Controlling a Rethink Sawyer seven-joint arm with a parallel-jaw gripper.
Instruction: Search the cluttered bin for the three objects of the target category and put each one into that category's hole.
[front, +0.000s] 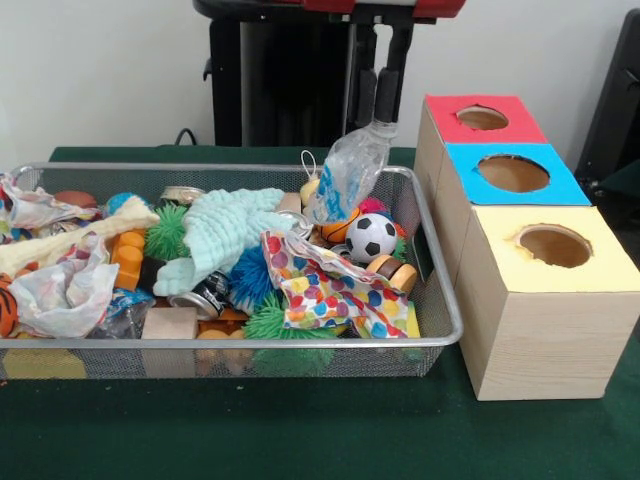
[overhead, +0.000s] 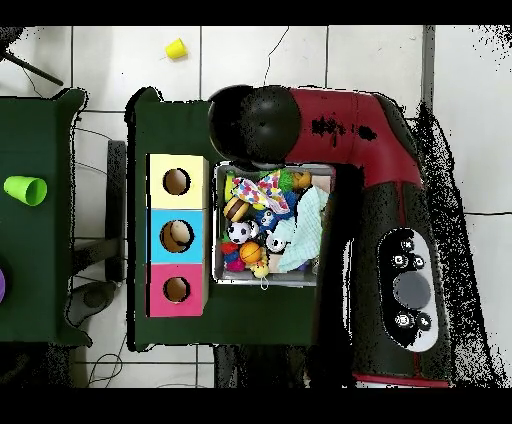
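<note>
Front view shows me the black gripper (front: 381, 118) coming down at top centre, its jaws pinched on the top of a clear crinkled plastic bottle with a blue label (front: 348, 175) that hangs just above the right end of the silver wire-mesh bin (front: 437, 290). The bottle's lower end sits close over an orange mini basketball (front: 341, 228) and a black-and-white toy soccer ball (front: 371, 237), and I cannot tell whether it is touching them.

To the right of the bin stands the wooden sorting box (front: 535, 345) with three holes: a red-topped hole (front: 482, 118) at upper right, a blue-topped hole (front: 513, 173) in the middle and a yellow-topped hole (front: 554, 245) nearest the lower right. I judge the bottle to be the target thing, but which hole it belongs to I cannot say from here.

My worries: the grip is only on the narrow neck, so the bottle may slip out during the carry. It is crumpled, so it could catch on the bin rim or jam against a hole's edge instead of dropping through. A white string loop (front: 312, 163) beside it may snag and drag along.

On the overhead view the red arm (overhead: 385, 180) covers much of the bin, so I cannot check clearance there.
</note>
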